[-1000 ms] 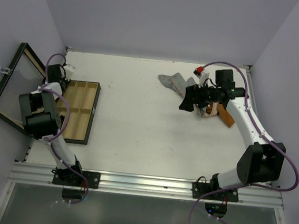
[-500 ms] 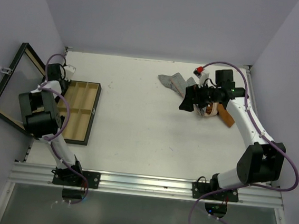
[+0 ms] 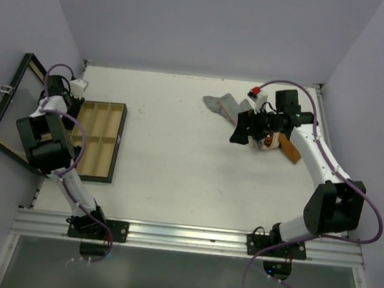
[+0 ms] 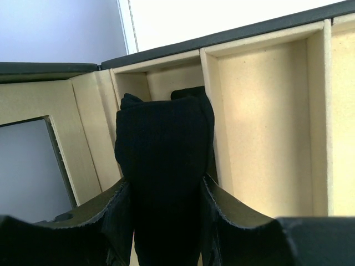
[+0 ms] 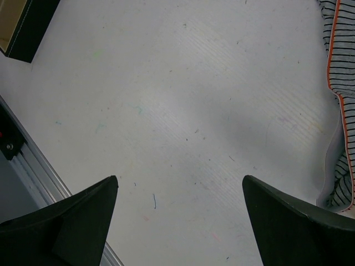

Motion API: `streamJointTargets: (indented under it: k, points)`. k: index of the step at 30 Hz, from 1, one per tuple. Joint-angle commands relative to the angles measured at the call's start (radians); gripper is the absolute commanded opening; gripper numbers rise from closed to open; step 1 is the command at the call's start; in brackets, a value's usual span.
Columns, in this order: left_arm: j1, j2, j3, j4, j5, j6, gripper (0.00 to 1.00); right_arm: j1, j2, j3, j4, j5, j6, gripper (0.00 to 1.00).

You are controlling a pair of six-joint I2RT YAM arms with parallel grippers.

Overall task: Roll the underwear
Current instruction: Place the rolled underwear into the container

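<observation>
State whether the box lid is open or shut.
Open: the lid leans back left of the box, compartments exposed.

To the right of the wooden box (image 3: 119,147) the bare table (image 3: 178,149) gives wide passage, as far as the heap of underwear (image 3: 226,106) and the spread right gripper (image 3: 237,133) well away on that side. On the box's left the raised glass lid (image 3: 11,109) stands as a wall, and the left arm bends over that edge. Inside the box, the far-left corner cell is filled by a black roll (image 4: 163,160) pinched in the left gripper (image 4: 163,191), with dividers close on both sides. The neighbouring compartment (image 4: 260,127) to its right has room.
</observation>
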Motion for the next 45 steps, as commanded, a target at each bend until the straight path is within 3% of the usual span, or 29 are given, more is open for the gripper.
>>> streamJointTargets:
  k: [1,18,45]
  points:
    - [0.046,0.088,-0.015,-0.107,0.079,-0.004,0.00,-0.001,0.002,0.034,-0.012,-0.005,0.014,0.99]
    - [0.040,-0.007,-0.064,-0.126,0.128,-0.001,0.00,-0.001,0.011,0.026,0.008,-0.022,0.027,0.99]
    - [-0.083,-0.146,-0.136,-0.003,-0.030,-0.036,0.00,-0.001,0.035,0.012,0.020,-0.049,0.033,0.99]
